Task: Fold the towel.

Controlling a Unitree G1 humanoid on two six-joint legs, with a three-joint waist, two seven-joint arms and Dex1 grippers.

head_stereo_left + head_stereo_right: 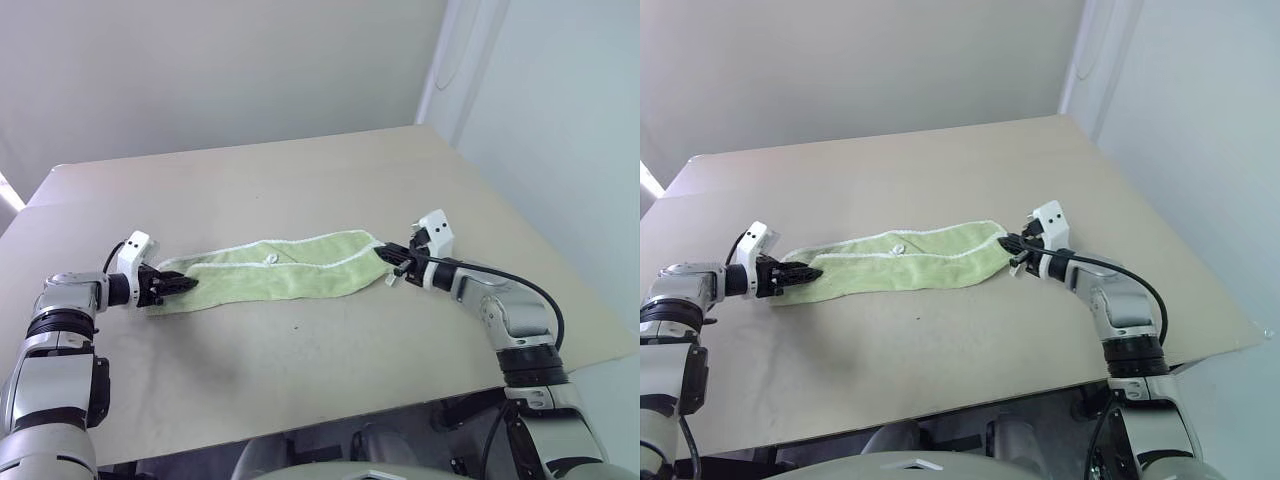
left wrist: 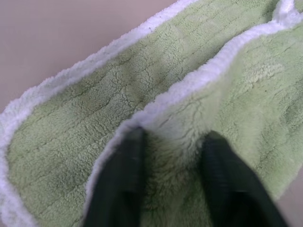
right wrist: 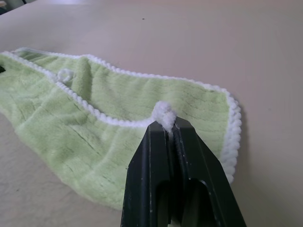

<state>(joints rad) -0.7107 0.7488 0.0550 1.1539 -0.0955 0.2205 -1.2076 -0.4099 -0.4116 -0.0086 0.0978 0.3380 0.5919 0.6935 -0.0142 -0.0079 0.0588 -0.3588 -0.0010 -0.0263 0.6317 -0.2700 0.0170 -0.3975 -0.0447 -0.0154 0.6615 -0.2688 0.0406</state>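
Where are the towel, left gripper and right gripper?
towel [image 1: 290, 268]: left eye view, middle of the green cloth.
left gripper [image 1: 183, 285]: left eye view, fingertips at the towel's left end.
right gripper [image 1: 385, 256]: left eye view, fingertips pinching the towel's right edge.

The towel [image 1: 280, 270] lies on the surface [image 1: 300, 180], stretched out from left to right, nearer to the front edge of the surface than to the back edge. Its upper layer is folded over the lower one, and a small label loop [image 1: 270, 257] sits on top near the middle of the towel. The left claw [image 1: 183, 285] is at the left end of the towel, and the right claw [image 1: 392, 256] is at its right end.
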